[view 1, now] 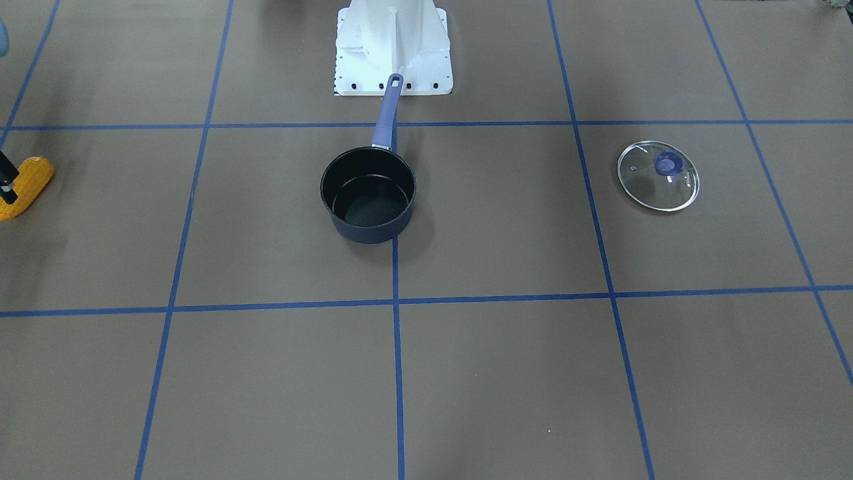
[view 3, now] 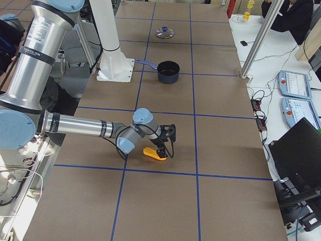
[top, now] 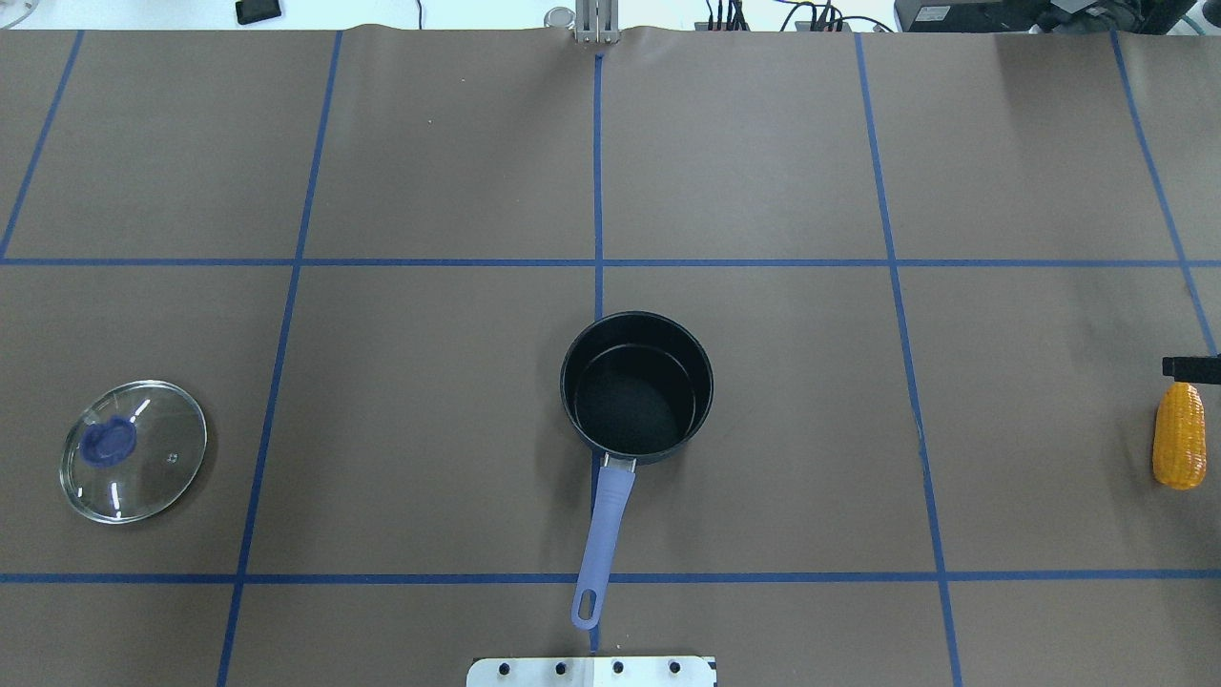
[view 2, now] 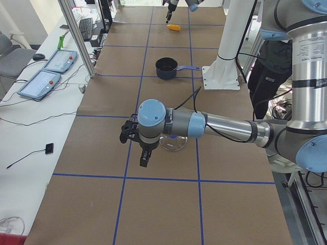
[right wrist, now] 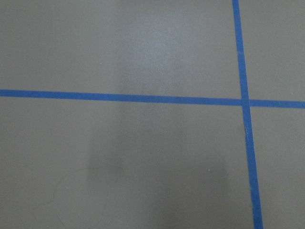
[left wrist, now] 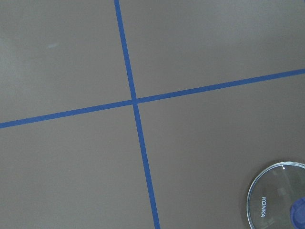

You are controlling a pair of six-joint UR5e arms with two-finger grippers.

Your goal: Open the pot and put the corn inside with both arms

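The glass lid (left wrist: 279, 198) bears the only word that can be read, the brand KONKA, in white letters near its rim (the left wrist view shows it, running sideways).

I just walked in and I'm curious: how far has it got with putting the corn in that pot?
Done: the pot is open, its glass lid lying on the table apart. In hand: the right gripper is down at the corn, which lies on the table. Left: carrying it into the empty pot.
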